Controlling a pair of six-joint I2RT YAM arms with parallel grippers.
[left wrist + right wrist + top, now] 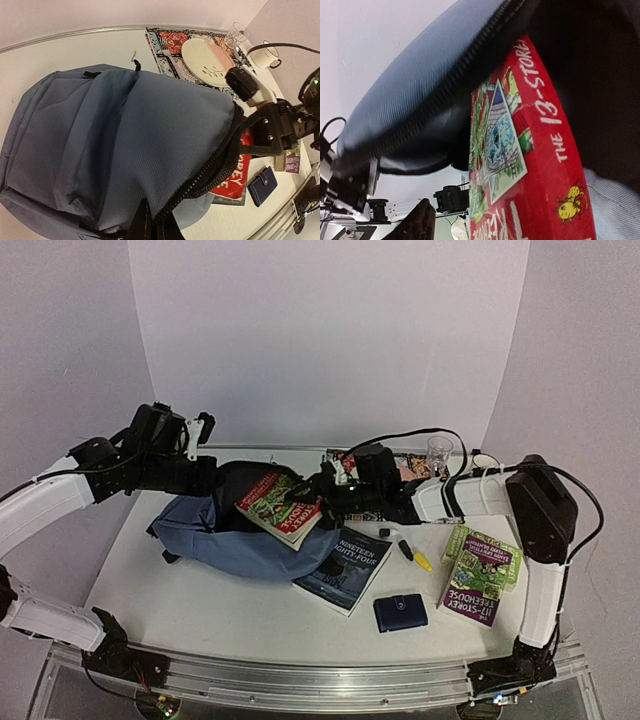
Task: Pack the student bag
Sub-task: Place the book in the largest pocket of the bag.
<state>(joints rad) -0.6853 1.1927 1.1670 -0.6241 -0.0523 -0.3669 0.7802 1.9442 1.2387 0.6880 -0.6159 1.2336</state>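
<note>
The slate-blue student bag [235, 540] lies on its side at the table's left. Its black-lined mouth faces right. My left gripper [213, 472] is shut on the zip edge [200, 177] of the top flap and holds it lifted. A red book [282, 505] sticks partway into the mouth, tilted, with my right gripper [318, 492] shut on its outer end. In the right wrist view the red cover [530, 165] fills the lower middle of the frame under the raised flap [415, 95]. One brown finger [415, 222] shows beside it; the other is hidden by the book.
A dark blue book [345, 565] lies partly under the bag's front. A navy wallet [400, 612], a yellow marker [415, 555] and a purple-green book [480, 575] lie at the right. A patterned placemat with a plate [207, 57], a glass [438, 450] and a cup [265, 52] stand at the back.
</note>
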